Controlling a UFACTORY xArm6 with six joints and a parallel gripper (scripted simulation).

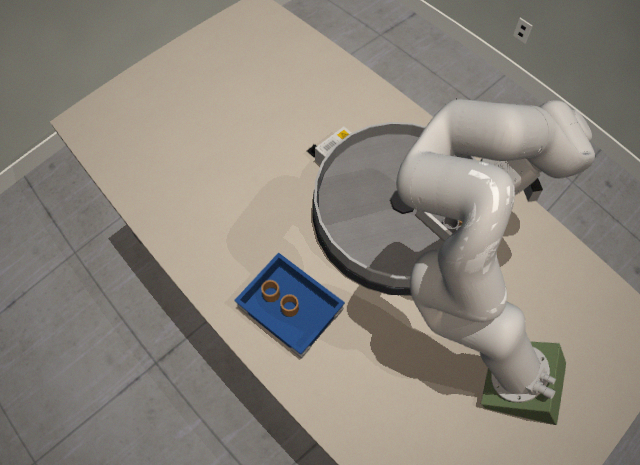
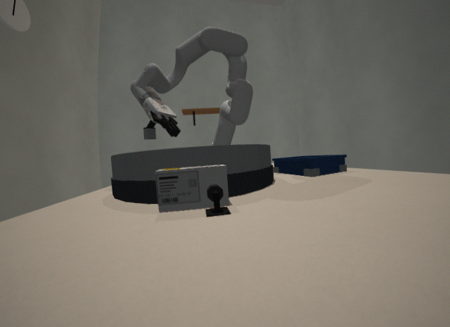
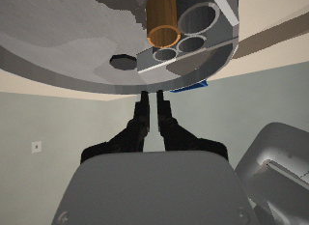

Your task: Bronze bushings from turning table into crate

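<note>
In the wrist view a bronze bushing (image 3: 162, 22) stands upright on the grey turning table (image 3: 58, 37) (image 1: 320, 171) (image 2: 188, 159), next to three steel bushings (image 3: 199, 16) along a grey bar. My gripper (image 3: 153, 98) (image 2: 174, 131) hangs tilted above the table, a short way from the bushings. Its fingers stand nearly shut with a narrow gap and nothing between them. In the top view the arm hides the gripper and the bushings on the table. The blue crate (image 1: 310, 326) (image 2: 309, 159) holds two bronze bushings (image 1: 269, 290) (image 1: 289, 305).
A black hub (image 1: 400, 202) (image 3: 123, 61) sits at the turning table's centre. A grey control box (image 2: 190, 187) (image 1: 330, 142) with a black knob (image 2: 216, 196) stands against the table's rim. The arm's green base (image 1: 537, 398) stands at the bench's near right.
</note>
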